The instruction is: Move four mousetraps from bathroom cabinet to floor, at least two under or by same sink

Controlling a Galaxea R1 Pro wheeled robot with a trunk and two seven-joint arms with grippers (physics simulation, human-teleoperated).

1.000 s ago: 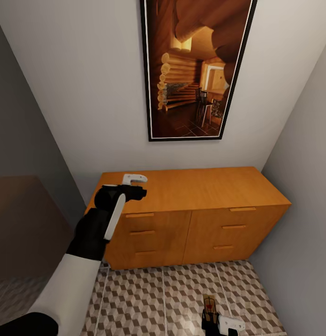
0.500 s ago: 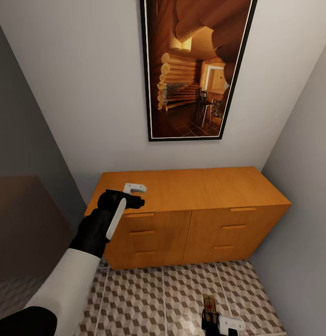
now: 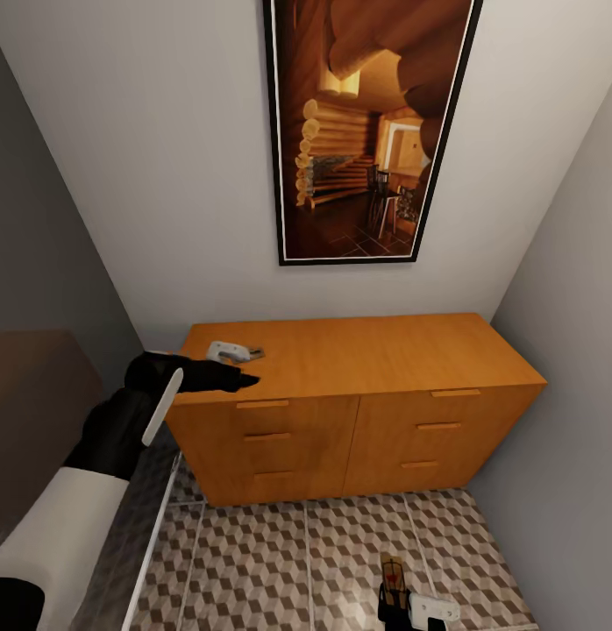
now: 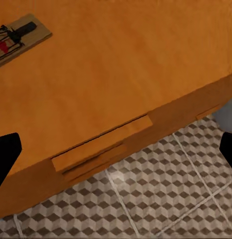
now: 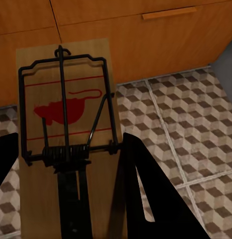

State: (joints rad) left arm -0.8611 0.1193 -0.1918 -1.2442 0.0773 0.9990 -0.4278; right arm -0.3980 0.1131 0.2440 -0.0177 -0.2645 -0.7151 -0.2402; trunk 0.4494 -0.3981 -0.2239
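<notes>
Framed log-cabin picture, grey walls

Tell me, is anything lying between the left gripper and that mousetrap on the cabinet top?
No. In the left wrist view, bare orange wood of the cabinet stretches from the open left gripper to the mousetrap.

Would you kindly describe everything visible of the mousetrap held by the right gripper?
The mousetrap is a flat, light-brown wooden board printed with a red mouse silhouette and thin red lines. A dark wire frame lies over it, with a coiled spring across the near end. The right gripper is shut on that end, holding it above the tiled floor, in front of the cabinet drawers.
</notes>
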